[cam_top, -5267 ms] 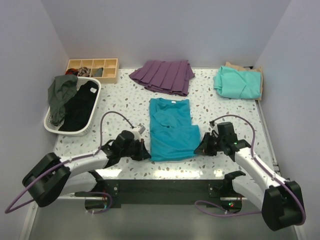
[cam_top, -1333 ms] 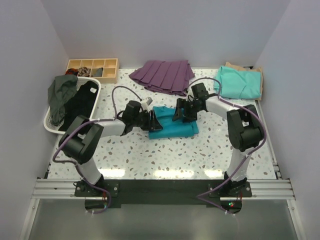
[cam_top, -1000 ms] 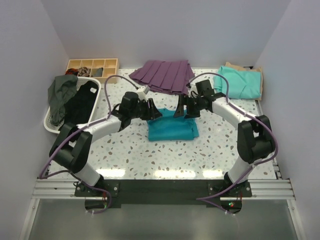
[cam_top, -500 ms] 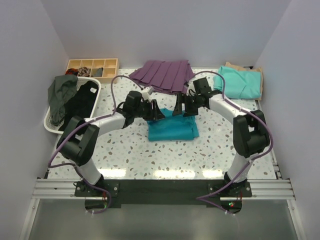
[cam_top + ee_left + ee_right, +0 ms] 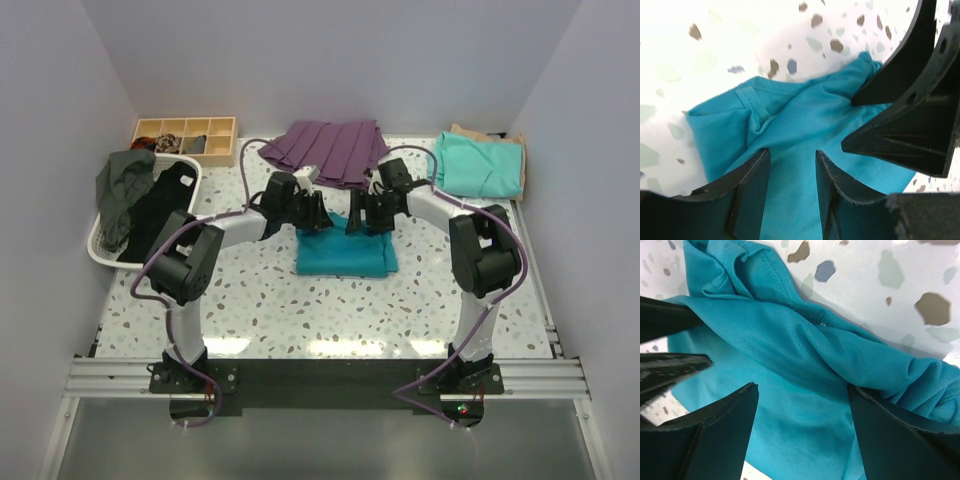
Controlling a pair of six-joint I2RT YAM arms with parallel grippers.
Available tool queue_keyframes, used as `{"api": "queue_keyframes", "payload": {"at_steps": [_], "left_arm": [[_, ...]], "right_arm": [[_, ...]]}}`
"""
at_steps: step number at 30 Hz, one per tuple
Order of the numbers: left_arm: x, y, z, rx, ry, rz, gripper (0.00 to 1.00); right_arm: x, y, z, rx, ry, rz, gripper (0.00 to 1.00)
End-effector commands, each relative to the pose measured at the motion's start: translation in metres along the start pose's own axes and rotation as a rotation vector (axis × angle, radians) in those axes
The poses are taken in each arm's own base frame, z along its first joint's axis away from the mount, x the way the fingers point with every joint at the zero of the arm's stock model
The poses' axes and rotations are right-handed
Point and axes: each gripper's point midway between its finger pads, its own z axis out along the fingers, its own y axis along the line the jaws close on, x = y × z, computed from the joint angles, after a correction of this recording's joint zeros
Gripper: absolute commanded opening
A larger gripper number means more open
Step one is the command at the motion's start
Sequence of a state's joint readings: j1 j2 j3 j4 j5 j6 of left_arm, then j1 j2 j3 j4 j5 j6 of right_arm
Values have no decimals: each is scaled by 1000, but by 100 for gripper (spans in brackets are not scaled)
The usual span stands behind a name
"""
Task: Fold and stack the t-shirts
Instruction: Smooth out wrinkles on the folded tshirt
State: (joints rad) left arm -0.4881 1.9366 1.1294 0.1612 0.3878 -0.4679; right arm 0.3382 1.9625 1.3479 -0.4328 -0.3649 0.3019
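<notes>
Teal t-shirt [image 5: 345, 258], purple pleated skirt [image 5: 325, 150], white speckled table [image 5: 300, 310].

Overhead view looks down; both close wrist views share teal t-shirt [image 5: 345, 255].

The teal-blue t-shirt [image 5: 345, 258] lies just in front of the purple pleated garment [image 5: 325, 152], folded into a compact rectangle with several layers stacked flat. Its near edge is straight and tidy, while the far edge, the one closest to the purple garment, is rumpled. Up close that edge shows bunched ridges, a stitched hem and a fine mesh knit [image 5: 790, 130] [image 5: 790, 365]. The mint-green t-shirt [image 5: 478, 165] sits well to the right of the purple garment, folded into a soft square. It rests on top of the tan t-shirt [image 5: 465, 131], which is mostly covered, showing only a strip along the far and right sides.
</notes>
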Motion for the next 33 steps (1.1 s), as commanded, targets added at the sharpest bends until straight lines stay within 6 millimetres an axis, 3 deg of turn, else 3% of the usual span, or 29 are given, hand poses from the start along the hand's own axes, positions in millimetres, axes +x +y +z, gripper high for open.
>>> {"api": "queue_keyframes", "payload": {"at_steps": [1, 7, 11, 13, 18, 21, 24, 28, 33], "left_arm": [[-48, 12, 0, -23, -119, 81, 46], [-47, 49, 9, -87, -110, 69, 46], [-50, 65, 12, -145, -111, 66, 43], [-64, 62, -1, -177, -174, 76, 43], [-104, 40, -57, -235, -333, 119, 45], [-112, 25, -85, -239, -376, 137, 46], [-109, 0, -98, -139, -369, 168, 47], [-80, -33, -88, 24, -242, 197, 47], [-45, -31, -61, 69, -142, 175, 46]], "right_arm": [[-24, -16, -3, 69, -73, -61, 77], [-31, -30, -5, 106, -104, -78, 77], [-47, -23, -14, 76, -162, -92, 78], [-58, -14, -26, 55, -202, -107, 79], [-82, 4, -66, 47, -323, -127, 83], [-82, 2, -87, 86, -351, -131, 84], [-71, 0, -94, 92, -320, -126, 84], [-47, -1, -93, 78, -270, -104, 84], [-24, 13, -91, -28, -243, -73, 84]]}}
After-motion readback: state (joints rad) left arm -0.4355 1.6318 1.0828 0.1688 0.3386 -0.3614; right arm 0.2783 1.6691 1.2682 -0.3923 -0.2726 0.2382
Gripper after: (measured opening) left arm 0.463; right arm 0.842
